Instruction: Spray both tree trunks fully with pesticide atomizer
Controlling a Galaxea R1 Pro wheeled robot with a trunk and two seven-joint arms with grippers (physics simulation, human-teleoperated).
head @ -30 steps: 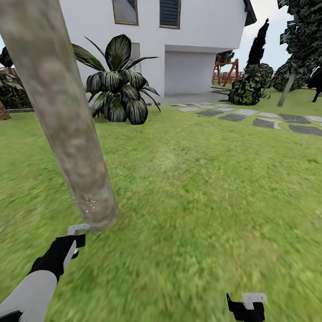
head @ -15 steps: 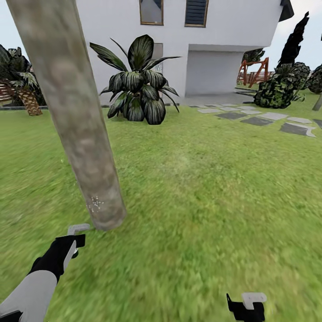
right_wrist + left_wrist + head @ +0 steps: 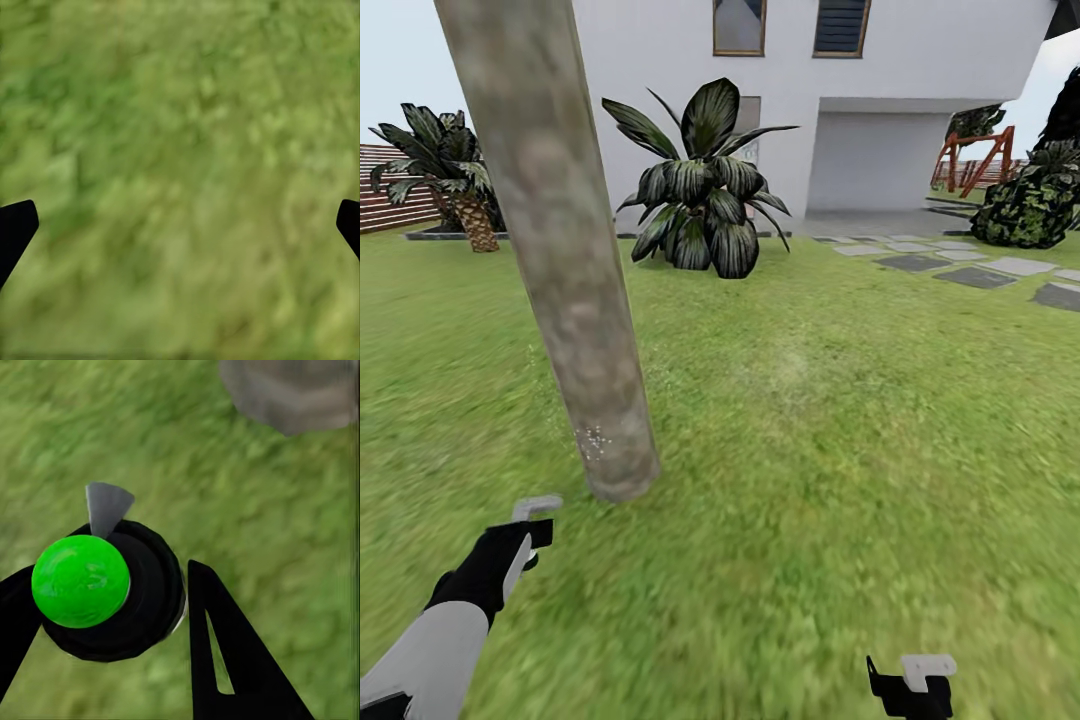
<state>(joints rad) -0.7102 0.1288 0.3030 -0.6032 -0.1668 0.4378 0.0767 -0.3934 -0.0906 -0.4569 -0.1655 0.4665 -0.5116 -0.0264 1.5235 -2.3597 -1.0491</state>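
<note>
A thick, mottled grey-tan tree trunk [image 3: 575, 300] rises from the lawn at the left of the head view, with a small patch of white specks [image 3: 595, 438] low on it. My left gripper [image 3: 525, 540] is just short of the trunk's foot, shut on the pesticide atomizer [image 3: 97, 585], a black body with a bright green round cap and a grey nozzle [image 3: 536, 507] pointing toward the trunk. The left wrist view catches the trunk's base [image 3: 292, 394] beyond the atomizer. My right gripper [image 3: 910, 685] hangs low over bare grass, open and empty [image 3: 184, 217].
A big dark broad-leaved plant [image 3: 705, 190] stands before the white house [image 3: 920, 60]. Grey stepping stones [image 3: 970, 272] run off to the right toward a dark bush [image 3: 1035, 205]. A short scaly palm [image 3: 455, 185] and brown slat fence [image 3: 390, 200] are far left. Lawn spreads to the right.
The whole picture has slid to the right, so the camera has turned left; the palm and fence have come into view. Both arms keep their places in the picture.
</note>
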